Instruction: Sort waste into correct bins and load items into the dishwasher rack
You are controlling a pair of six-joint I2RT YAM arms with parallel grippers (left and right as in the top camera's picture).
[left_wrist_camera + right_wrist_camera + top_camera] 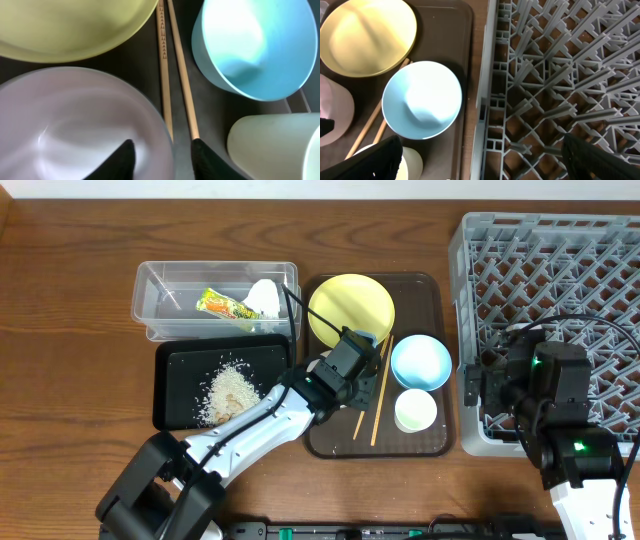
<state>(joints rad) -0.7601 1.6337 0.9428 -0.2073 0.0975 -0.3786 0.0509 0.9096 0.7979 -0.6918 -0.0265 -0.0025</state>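
Here 2 chopsticks flank white bowl; cup beside.

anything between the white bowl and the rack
yes: the blue bowl and the cup sit on the tray between the white bowl and the rack, and the chopsticks lie right beside it. all are low, so lifting over them should probably clear.

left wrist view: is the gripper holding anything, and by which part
Nothing gripped yet. The left gripper is open, its fingers straddling the rim of the white bowl, one inside, one outside beside the chopsticks.
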